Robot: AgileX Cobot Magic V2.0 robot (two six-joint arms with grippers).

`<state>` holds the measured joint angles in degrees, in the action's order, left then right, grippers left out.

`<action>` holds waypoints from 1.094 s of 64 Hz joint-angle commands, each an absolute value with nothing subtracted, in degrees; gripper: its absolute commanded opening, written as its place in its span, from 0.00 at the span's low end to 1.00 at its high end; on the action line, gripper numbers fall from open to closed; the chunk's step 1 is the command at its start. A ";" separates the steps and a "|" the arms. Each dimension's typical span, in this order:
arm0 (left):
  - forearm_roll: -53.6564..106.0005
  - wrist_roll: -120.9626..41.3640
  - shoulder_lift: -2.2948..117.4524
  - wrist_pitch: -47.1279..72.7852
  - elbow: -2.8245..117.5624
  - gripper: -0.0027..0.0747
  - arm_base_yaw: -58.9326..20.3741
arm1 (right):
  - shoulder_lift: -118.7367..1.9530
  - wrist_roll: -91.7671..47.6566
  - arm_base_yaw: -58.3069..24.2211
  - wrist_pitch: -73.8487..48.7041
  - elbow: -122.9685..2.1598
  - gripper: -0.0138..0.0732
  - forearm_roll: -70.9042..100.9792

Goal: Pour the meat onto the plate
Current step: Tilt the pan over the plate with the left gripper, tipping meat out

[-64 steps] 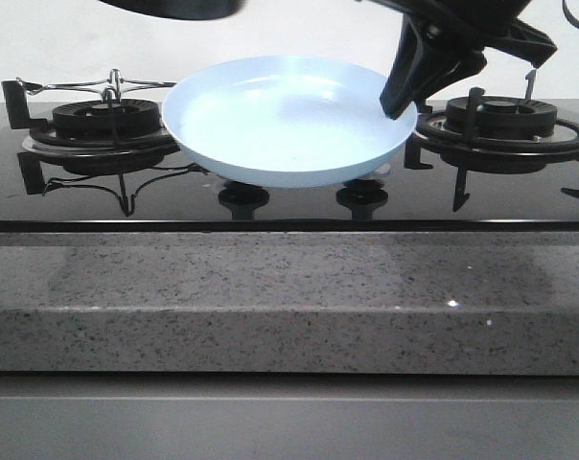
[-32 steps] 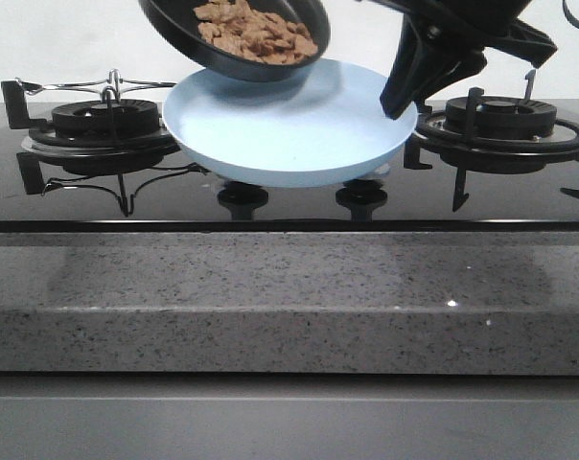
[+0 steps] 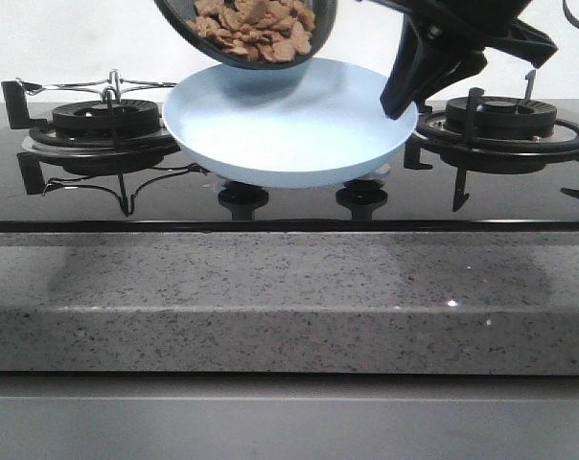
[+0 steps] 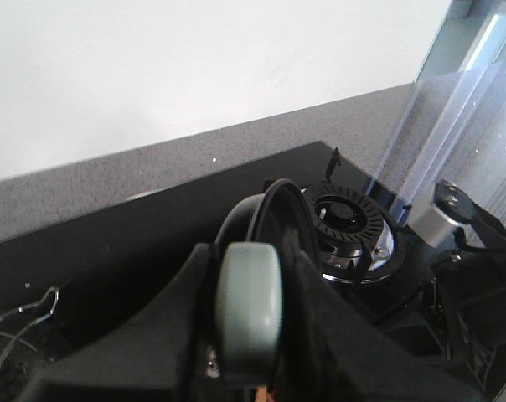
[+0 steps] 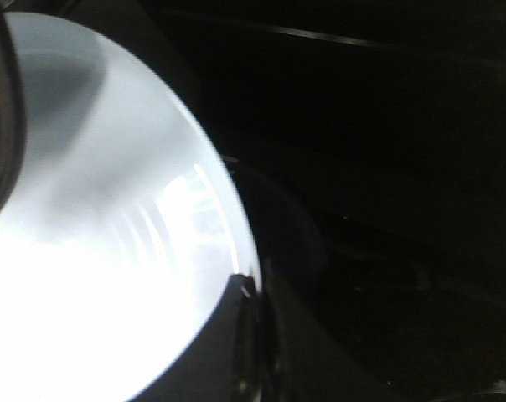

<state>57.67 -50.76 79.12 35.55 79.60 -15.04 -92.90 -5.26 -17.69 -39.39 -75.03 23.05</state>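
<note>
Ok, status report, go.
Left gripper shut on pan handle, pan tilted above plate. Right gripper holds plate rim. Meat not yet on plate. Nothing in the way.

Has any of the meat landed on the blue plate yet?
No: in the front view the plate shows only bare pale blue surface, and all the meat sits in the tilted black pan above it.

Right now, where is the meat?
In the front view, the meat sits in the tilted black pan, top centre-left, above the pale blue plate; none on it yet.
</note>
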 commanded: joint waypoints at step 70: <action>20.08 -50.20 73.73 21.17 81.29 0.01 -35.50 | -90.12 -5.81 -17.79 -37.28 -76.15 0.08 24.19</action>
<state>19.78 -50.88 77.31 27.44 79.50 -34.76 -92.90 -5.26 -17.69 -39.83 -75.03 23.05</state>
